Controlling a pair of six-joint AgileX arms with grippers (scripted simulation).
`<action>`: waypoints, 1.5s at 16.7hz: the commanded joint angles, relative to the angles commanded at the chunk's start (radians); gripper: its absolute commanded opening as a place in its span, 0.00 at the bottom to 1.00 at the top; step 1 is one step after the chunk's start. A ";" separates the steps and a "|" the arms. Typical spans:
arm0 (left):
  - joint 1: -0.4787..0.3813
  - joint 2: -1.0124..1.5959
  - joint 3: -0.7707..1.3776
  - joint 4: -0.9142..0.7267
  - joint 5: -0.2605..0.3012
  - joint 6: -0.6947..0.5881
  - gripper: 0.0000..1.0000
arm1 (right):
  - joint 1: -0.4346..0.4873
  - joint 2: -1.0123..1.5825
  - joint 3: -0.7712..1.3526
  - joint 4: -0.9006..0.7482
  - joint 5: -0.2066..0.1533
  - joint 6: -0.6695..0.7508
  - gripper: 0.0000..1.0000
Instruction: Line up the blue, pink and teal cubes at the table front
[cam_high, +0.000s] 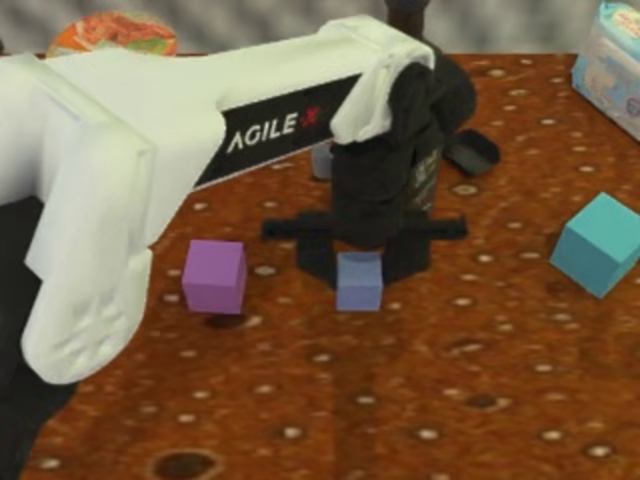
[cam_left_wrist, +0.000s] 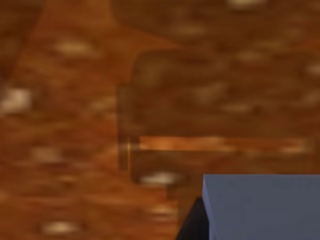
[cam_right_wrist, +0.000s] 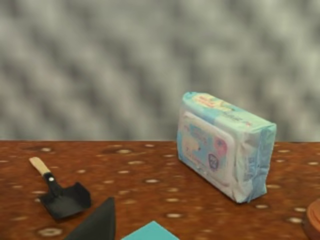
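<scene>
With the left gripper (cam_high: 360, 262) clasping the blue cube (cam_high: 359, 281) beside the pink cube (cam_high: 213, 276), 2 are lining up while the teal cube (cam_high: 598, 243) is waiting apart.

Pink cube (cam_high: 213, 276) left, blue cube (cam_high: 359, 281) centre, seemingly gripped; teal cube (cam_high: 600, 243) right.

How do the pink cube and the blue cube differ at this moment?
The pink cube is violet-pink and looks slightly larger; the blue cube is pale periwinkle. The pink cube stands free on the table, while the blue cube sits between the fingers of the left tool. The pink cube lies further left. Both are plain matte cubes, roughly level with each other.
</scene>
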 joint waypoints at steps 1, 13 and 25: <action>-0.065 -0.006 -0.001 -0.004 -0.002 -0.068 0.00 | 0.000 0.000 0.000 0.000 0.000 0.000 1.00; -0.250 -0.029 -0.040 0.035 -0.010 -0.252 0.00 | 0.000 0.000 0.000 0.000 0.000 0.000 1.00; -0.251 0.021 -0.186 0.233 -0.010 -0.256 0.15 | 0.000 0.000 0.000 0.000 0.000 0.000 1.00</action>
